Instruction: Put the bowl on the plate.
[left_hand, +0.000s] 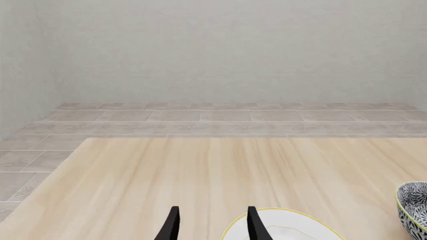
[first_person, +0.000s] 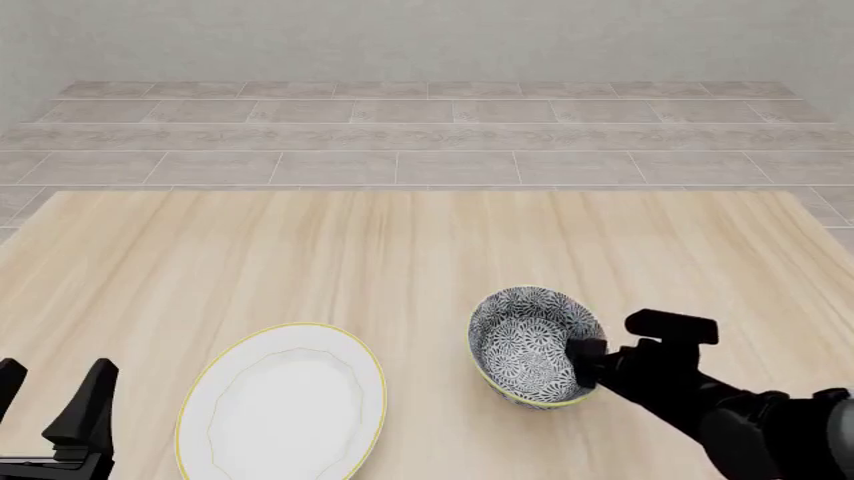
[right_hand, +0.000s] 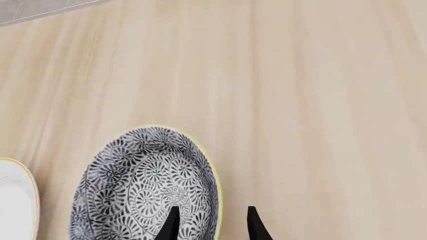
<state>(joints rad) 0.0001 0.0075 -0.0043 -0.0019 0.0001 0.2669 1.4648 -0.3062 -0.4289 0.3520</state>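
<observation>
The right gripper (right_hand: 210, 222) stands astride the bowl's right rim, one finger (right_hand: 171, 222) inside against the patterned wall and the other outside it, so the jaws are open around that rim with the wall between them. In the front view the same gripper (first_person: 583, 362) meets the bowl (first_person: 527, 345) at its right edge, the black arm running off toward the near right corner. The bowl appears upright, its mouth facing up; whether its base is on the table cannot be told.

The left gripper (first_person: 54, 405) hangs at the near left corner, its jaws parted and nothing between them. Seen from the left wrist, its fingers (left_hand: 172, 225) stand apart over bare wood, with the plate's yellow-edged rim just beside one of them.

The plate (first_person: 283, 405) lies flat on the table (first_person: 334, 250), near and left of centre, between the two grippers. The bowl is to its right, close by but apart from it, a strip of wood showing between the rims. Beyond the table's far edge lies a grey tiled floor (first_person: 427, 140) and a pale wall.
</observation>
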